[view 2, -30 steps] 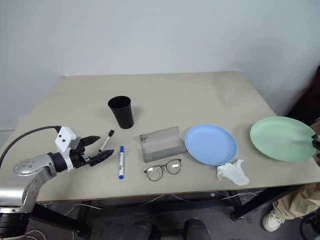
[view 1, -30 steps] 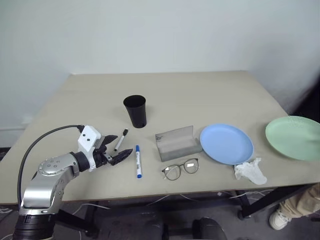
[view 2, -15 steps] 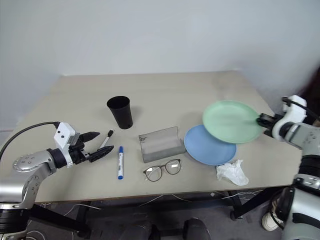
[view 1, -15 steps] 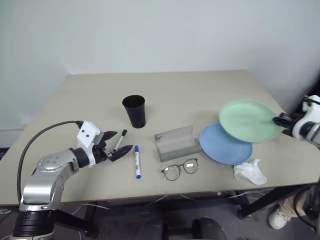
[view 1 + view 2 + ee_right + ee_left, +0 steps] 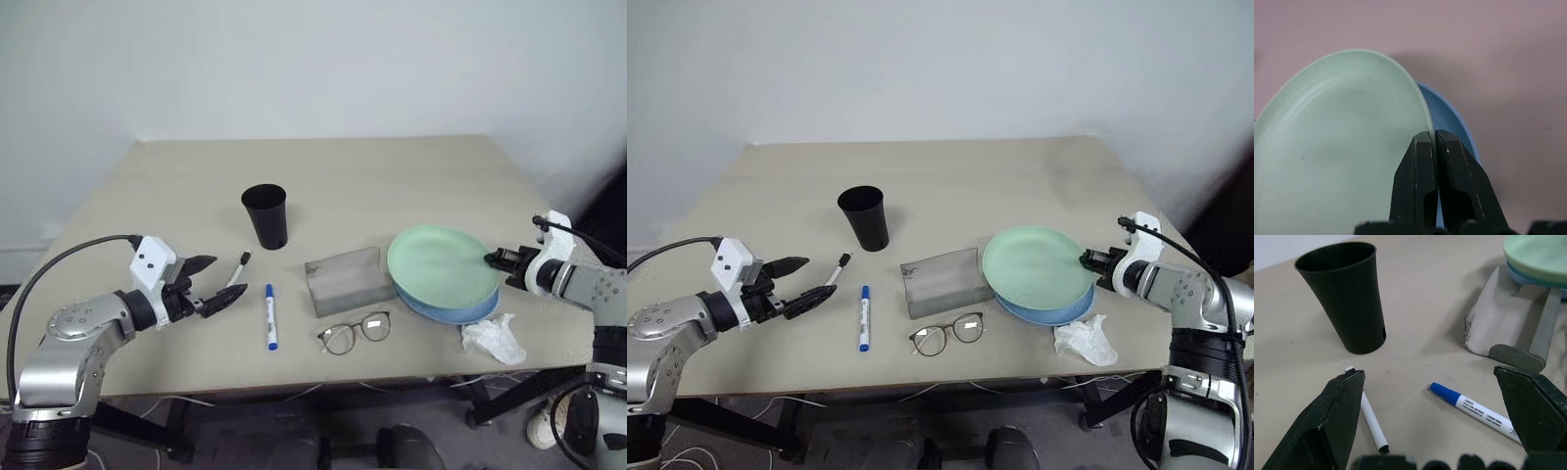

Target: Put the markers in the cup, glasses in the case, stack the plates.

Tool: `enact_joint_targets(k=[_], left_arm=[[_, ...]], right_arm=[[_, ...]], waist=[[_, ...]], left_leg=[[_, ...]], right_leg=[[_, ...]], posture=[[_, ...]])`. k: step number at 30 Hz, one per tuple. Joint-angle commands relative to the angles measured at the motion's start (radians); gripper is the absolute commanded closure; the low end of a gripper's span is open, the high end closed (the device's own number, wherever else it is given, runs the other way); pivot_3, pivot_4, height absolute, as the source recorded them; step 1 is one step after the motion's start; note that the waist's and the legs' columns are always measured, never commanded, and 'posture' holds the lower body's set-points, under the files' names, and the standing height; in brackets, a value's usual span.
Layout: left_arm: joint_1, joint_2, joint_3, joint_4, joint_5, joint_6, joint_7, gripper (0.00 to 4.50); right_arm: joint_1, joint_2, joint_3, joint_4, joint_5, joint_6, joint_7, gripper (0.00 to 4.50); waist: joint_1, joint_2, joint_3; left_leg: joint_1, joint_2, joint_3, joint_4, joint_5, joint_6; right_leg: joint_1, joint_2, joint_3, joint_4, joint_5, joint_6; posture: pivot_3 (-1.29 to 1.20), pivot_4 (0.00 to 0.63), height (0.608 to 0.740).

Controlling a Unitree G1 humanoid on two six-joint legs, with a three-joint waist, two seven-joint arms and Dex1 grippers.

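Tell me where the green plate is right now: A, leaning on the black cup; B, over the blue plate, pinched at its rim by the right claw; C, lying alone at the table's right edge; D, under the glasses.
B: the green plate sits over the blue plate, and the right claw is shut on its rim.
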Motion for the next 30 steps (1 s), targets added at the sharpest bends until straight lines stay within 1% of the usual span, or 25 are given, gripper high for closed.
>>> enact_joint_targets(k=[1,12,17,25,28,30], left_arm=[[-0.007,0.021,0.031,-0.028,-0.020,-0.012,-0.009,0.00],[-0.035,0.037,0.015,-0.003,-0.013,-0.020,-0.017,0.00],[-0.041,0.039,0.011,-0.003,-0.011,-0.021,-0.021,0.00],[-0.060,0.047,0.003,0.016,-0.005,-0.030,-0.030,0.00],[-0.067,0.047,-0.001,0.026,-0.002,-0.034,-0.033,0.00],[-0.070,0.047,-0.004,0.025,-0.001,-0.034,-0.032,0.00]], right_arm=[[-0.001,-0.005,-0.004,-0.043,0.003,-0.025,0.004,4.47],[0.023,-0.034,0.000,0.028,-0.025,-0.092,0.017,4.47],[0.050,-0.051,-0.005,0.018,-0.020,-0.091,0.037,4.47],[0.056,-0.024,0.010,0.005,-0.012,-0.088,0.039,4.47],[0.050,-0.017,0.018,0.007,-0.013,-0.090,0.040,3.78],[0.049,-0.016,0.022,0.004,-0.012,-0.088,0.046,3.15]], waist=[[0.000,0.000,0.000],[0.001,0.000,0.000],[0.000,0.000,0.000],[0.000,0.000,0.000],[0.000,0.000,0.000],[0.000,-0.001,0.000]], left_leg=[[0.000,0.000,0.000,0.000,0.000,0.000],[0.000,0.000,0.001,0.000,0.000,0.001],[0.000,0.000,0.001,0.000,0.000,0.001],[0.000,0.000,0.001,0.000,0.000,0.001],[0.001,0.000,0.001,0.000,0.000,0.001],[0.001,0.000,0.001,0.000,0.000,0.001]], right_leg=[[0.000,0.000,0.000,0.000,0.000,0.000],[0.000,0.001,0.001,0.000,0.000,0.000],[0.000,0.001,0.001,0.000,0.000,0.000],[0.000,0.001,0.001,0.000,0.000,0.000],[0.000,0.001,0.001,0.000,0.000,0.000],[0.000,0.001,0.001,0.000,0.000,0.000]], posture=[[0.00,0.000,0.723],[0.00,0.000,0.723],[0.00,0.000,0.723],[0.00,0.000,0.723],[0.00,0.000,0.723],[0.00,0.000,0.723]])
